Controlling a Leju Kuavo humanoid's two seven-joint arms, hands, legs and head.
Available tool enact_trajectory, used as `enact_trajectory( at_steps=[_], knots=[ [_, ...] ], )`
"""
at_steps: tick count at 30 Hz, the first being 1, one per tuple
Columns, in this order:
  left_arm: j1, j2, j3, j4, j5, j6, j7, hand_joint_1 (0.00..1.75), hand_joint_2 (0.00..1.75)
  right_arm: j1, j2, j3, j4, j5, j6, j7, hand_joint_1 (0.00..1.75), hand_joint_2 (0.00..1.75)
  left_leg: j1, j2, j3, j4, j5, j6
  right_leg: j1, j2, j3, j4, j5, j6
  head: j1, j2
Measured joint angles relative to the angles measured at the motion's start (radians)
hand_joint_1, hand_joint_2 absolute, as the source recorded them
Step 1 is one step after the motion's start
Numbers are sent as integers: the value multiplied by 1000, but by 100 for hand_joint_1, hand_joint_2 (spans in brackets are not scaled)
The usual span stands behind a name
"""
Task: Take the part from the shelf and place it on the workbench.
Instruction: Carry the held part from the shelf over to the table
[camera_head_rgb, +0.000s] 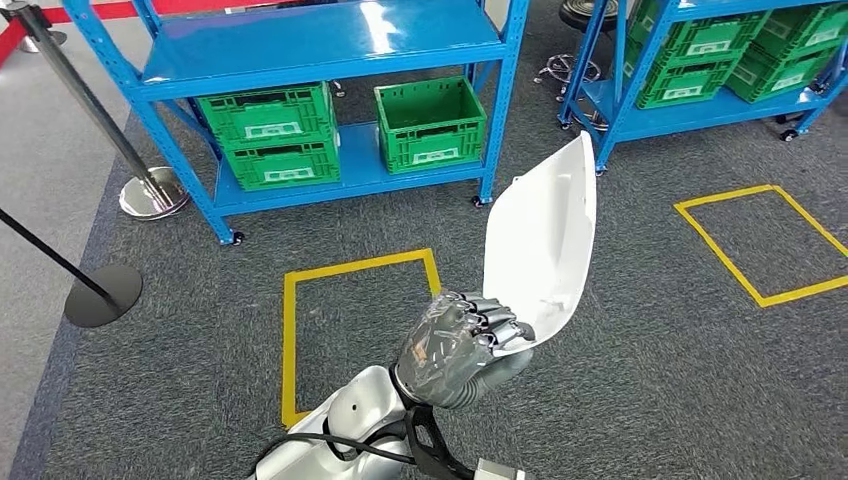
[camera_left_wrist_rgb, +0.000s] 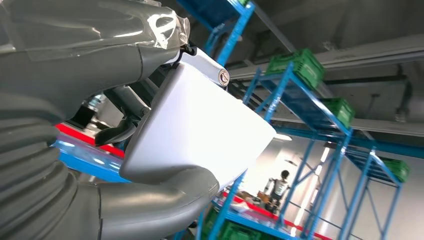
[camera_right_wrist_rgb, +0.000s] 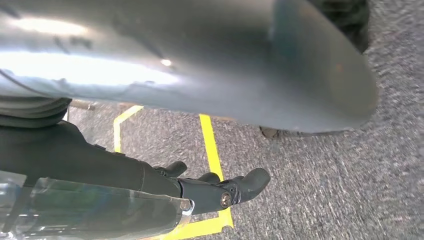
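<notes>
The left hand (camera_head_rgb: 462, 345) grips the white part (camera_head_rgb: 540, 240) by its lower edge, the shell rising toward 1 o'clock. It looks light, stiff and slick, so leverage could twist it. The right hand (camera_right_wrist_rgb: 210, 187) hangs empty, fingers loosely apart.

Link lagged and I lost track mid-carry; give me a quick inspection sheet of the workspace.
Surface: grey carpet floor with yellow tape squares; no workbench seen.
Job's things: curved white plastic part, held upright.
Clutter: green plastic crates on blue metal shelves.
Hands: left hand grips the part's lower edge; right hand holds nothing, fingers loosely extended.
Cables: black cable along the left arm.
Surroundings: stanchion posts, second blue rack.
</notes>
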Motion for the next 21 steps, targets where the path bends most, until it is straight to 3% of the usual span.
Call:
enact_trajectory(
  at_steps=[3, 5, 7, 9, 10, 11, 12, 14, 16, 18, 19, 21],
  knots=[
    [-4, -5, -2, 1, 1, 7, -4, 175, 175, 2, 1, -5, 0, -1, 0, -2, 0, 0, 0, 15, -6, 8, -3, -13, 3, 22, -9, -5, 2, -25, -1, 0],
    [-8, -7, -4, 4, 3, 11, -4, 175, 175, 2, 0, -8, 0, -1, 0, -2, 0, 0, 5, -26, -22, 42, -33, -24, 0, 40, -14, -5, 8, -38, -1, 0],
    [-10, -5, -5, 10, 8, 17, -4, 175, 175, 0, 0, -10, 0, 1, 1, -2, 0, 0, 9, -82, -74, 155, -100, -31, -2, 60, -23, -5, 15, -48, -2, 0],
    [-10, 0, -8, 18, 10, 23, -4, 175, 175, 0, 0, -10, 0, 6, 3, -3, 0, 0, 10, -98, -131, 279, -147, -31, 0, 84, -33, -5, 21, -54, -2, 0],
    [-10, 2, -9, 22, 11, 26, -4, 175, 175, 1, -1, -10, 0, 9, 4, -3, 0, 0, 10, -100, -141, 298, -144, -29, 1, 97, -35, -5, 23, -54, -2, 0],
    [-10, 3, -10, 24, 11, 28, -3, 175, 175, 1, -1, -10, 0, 11, 4, -3, 0, 0, 10, -103, -130, 276, -123, -25, 3, 111, -37, -5, 26, -53, -2, 0],
    [-10, 3, -10, 25, 11, 29, -3, 175, 175, 2, -1, -10, 0, 12, 4, -3, 0, 0, 9, -113, -101, 217, -87, -18, 4, 125, -37, -5, 28, -52, -2, 0],
    [-11, 3, -10, 25, 11, 31, -2, 175, 175, 0, 1, -10, 0, 14, 5, -3, 0, 0, 9, -167, -34, 80, -28, 1, 4, 152, -40, -4, 33, -47, 0, 0],
    [-13, 4, -10, 25, 10, 34, -2, 175, 175, -3, 3, -10, 0, 14, 7, -3, 0, 0, 8, -202, -2, 16, -15, 10, 1, 174, -49, -4, 39, -37, -3, 0],
    [-15, 2, -10, 25, 10, 36, -2, 175, 175, -3, 3, -10, 0, 14, 7, -3, 0, 0, 8, -183, 2, 6, -13, 11, -4, 191, -61, -6, 48, -23, -9, 0],
    [-15, 0, -11, 25, 10, 36, -2, 175, 175, -2, 3, -10, 0, 15, 7, -3, 0, 0, 10, -170, 3, 0, -8, 12, -3, 178, -68, -1, 46, -17, -8, 0],
    [-17, -3, -11, 26, 10, 38, -2, 175, 175, -3, 2, -10, 0, 14, 7, -3, 0, 0, 14, -136, 5, -9, 0, 14, 0, 120, -101, 60, 10, -9, -3, 0]
  ],
)
